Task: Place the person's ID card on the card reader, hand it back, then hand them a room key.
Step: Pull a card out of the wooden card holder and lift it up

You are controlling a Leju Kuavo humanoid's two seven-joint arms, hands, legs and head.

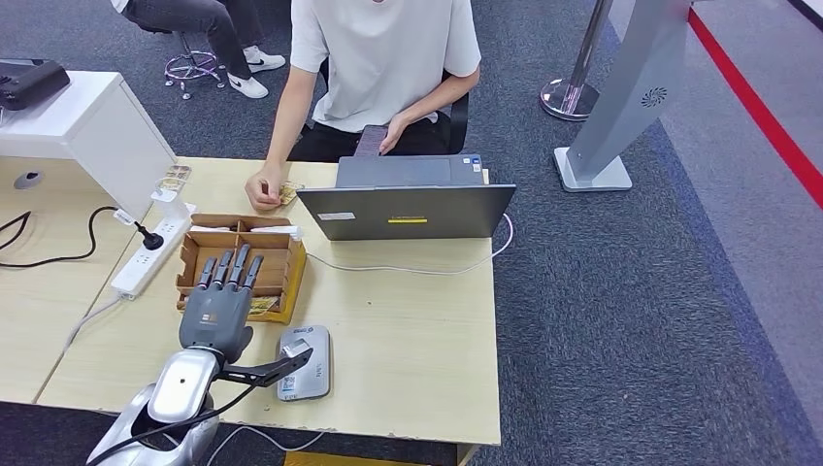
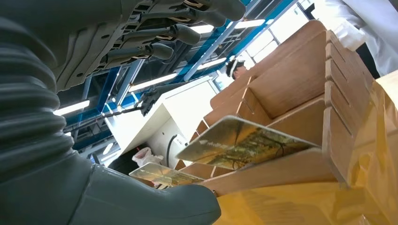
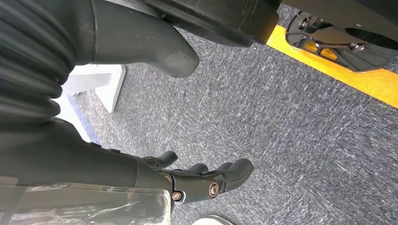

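Nearest, grey card reader with a blue-and-white ID card on top (image 1: pixel 304 361) lying flat at the near edge of the light wooden table (image 1: pixel 417 340), just right of the silver left arm; left hand (image 1: pixel 221 296) raised above the near end of the brown wooden compartment box (image 1: pixel 277 254), fingers straight and spread apart, holding nothing, fingertips over the box's middle sections; from the left wrist camera, dark fingers (image 2: pixel 159 33) extended clear above the box dividers (image 2: pixel 300 84), gold-printed room key card (image 2: pixel 244 143) lying tilted across a divider wall, second similar card (image 2: pixel 162 174) lower beside the thumb; right hand (image 3: pixel 202 180) hanging over grey carpet, fingers loosely curled and slightly apart, nothing in them; left of the box, white power strip (image 1: pixel 150 254) with a black plug in it; beyond the box, open dark grey laptop (image 1: pixel 408 199) facing away; farther, person in a pale T-shirt (image 1: pixel 383 58) seated behind the table, one hand (image 1: pixel 264 189) resting on the tabletop next to small gold cards, other hand at the laptop's far edge
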